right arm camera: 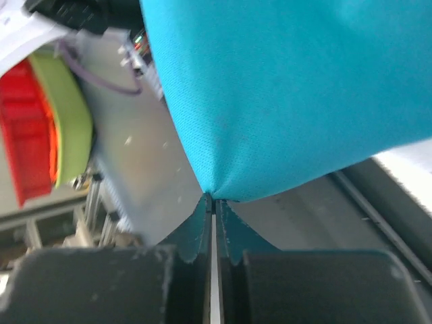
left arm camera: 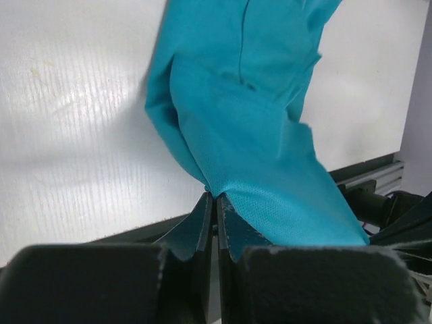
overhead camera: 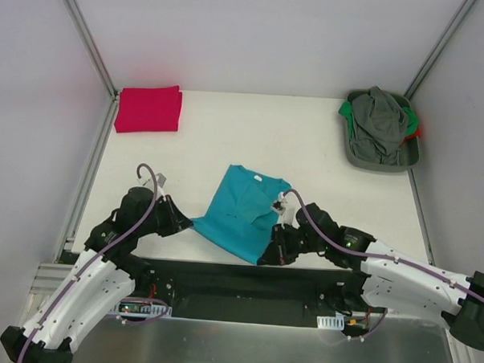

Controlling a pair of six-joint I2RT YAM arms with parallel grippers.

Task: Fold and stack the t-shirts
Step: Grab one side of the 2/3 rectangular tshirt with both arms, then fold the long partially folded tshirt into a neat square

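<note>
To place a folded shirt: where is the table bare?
Bare: the far strip between the red t-shirt and the grey bin; also right of the teal t-shirt. Crowded: the near edge, where the left fingers and right fingers pinch it.

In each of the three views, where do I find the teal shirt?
Top: teal shirt at centre, by the near edge of the table.
Left wrist: upper middle and right, narrowing down into the left hand at bottom centre.
Right wrist: upper right, narrowing into the right hand at bottom centre.
Shared landmark: the white table, plain in the top and left wrist views.
</note>
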